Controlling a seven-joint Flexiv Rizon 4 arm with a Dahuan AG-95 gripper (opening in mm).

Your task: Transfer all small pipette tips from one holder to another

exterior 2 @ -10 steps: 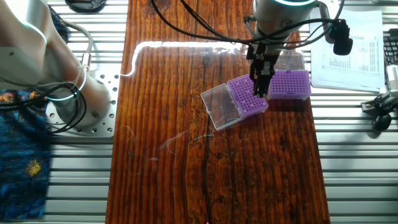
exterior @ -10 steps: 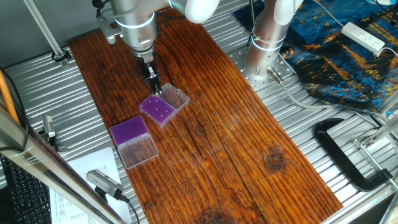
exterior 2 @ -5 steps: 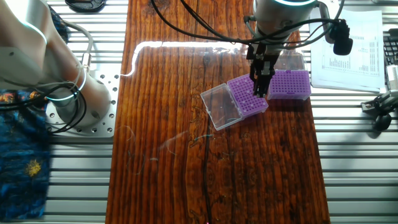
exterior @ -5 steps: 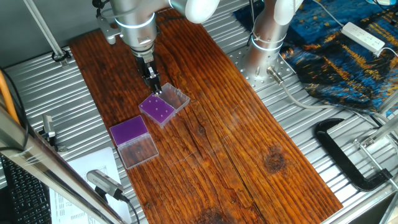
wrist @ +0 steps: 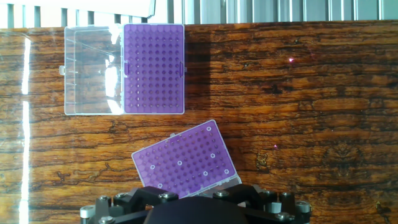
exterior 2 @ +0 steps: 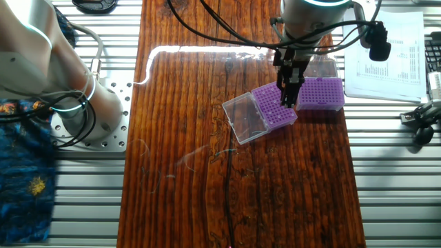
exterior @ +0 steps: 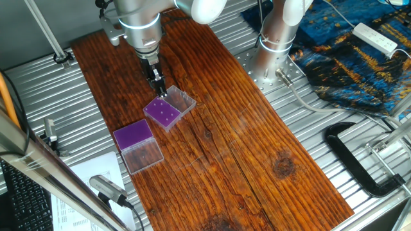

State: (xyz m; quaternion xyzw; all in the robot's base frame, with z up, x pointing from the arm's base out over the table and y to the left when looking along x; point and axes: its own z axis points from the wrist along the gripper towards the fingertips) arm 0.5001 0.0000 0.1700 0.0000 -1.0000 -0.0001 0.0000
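Two purple-topped holders sit on the wooden table (exterior: 244, 141) in one fixed view. The nearer holder (exterior: 164, 113), with its clear lid (exterior: 182, 102) hinged open just beside it, carries the small pipette tips (exterior: 166, 114) as pale dots on its grid. The gripper (exterior: 160, 94) hangs well above that holder, but I cannot tell whether its fingers pinch anything. The second holder (exterior: 134, 135) lies near the first, on the side away from the arm, and its top shows no dots.

From the other fixed view, the gripper (exterior 2: 289, 102) stands over the tilted holder (exterior 2: 273, 108), whose lid (exterior 2: 244, 118) lies flat beside it. The second holder (exterior 2: 320, 94) is just beyond it, nearly touching.

Looking along the hand view, the tilted holder (wrist: 184, 162) is directly ahead of the hand, with about six tips (wrist: 179, 163) scattered in its grid. The second holder (wrist: 153, 68), further ahead, shows only empty holes. The fingertips themselves are hidden.

Judging by that, no tip has reached the second holder yet, so essentially the whole transfer remains.
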